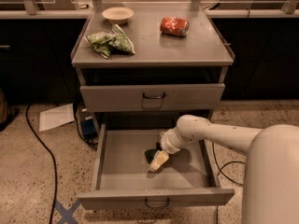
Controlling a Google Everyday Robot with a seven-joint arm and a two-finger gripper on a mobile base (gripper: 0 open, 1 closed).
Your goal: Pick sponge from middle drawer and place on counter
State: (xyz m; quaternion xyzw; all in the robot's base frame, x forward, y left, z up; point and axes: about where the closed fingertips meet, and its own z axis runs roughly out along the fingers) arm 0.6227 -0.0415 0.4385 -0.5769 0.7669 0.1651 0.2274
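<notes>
Sponge (pixel 150 154) lies in the open middle drawer (pixel 124 169), touching the claw (pixel 159 161); whether the claw holds it, I cannot tell.
</notes>
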